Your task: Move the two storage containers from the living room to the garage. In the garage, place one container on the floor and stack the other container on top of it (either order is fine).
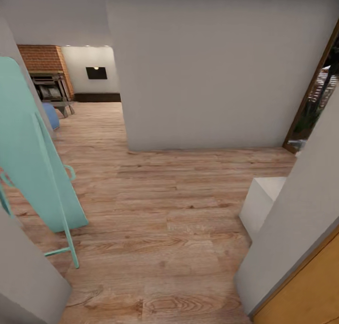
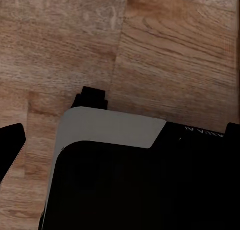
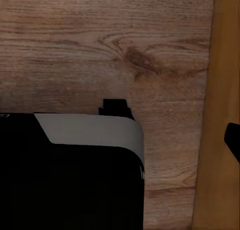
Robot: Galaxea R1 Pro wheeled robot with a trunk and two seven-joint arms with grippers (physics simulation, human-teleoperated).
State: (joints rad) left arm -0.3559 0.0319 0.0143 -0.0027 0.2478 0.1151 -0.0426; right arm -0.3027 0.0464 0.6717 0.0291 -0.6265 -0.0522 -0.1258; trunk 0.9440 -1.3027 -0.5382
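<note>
Jaws of both grippers cannot be told open or closed — wrist views show dark robot body over wood floor [image 1: 165,220]. Far left lies the living room [image 1: 89,86] — brick fireplace [image 1: 44,60], television [image 1: 96,73]; a teal rack [image 1: 33,164] stands near left.

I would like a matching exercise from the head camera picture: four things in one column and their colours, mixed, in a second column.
Things:
1. fireplace
2. folded board
3. TV
4. door

Colours:
A. turquoise
B. yellow-orange
C. red brick
D. black

Pairs: 1-C, 2-A, 3-D, 4-B
</note>
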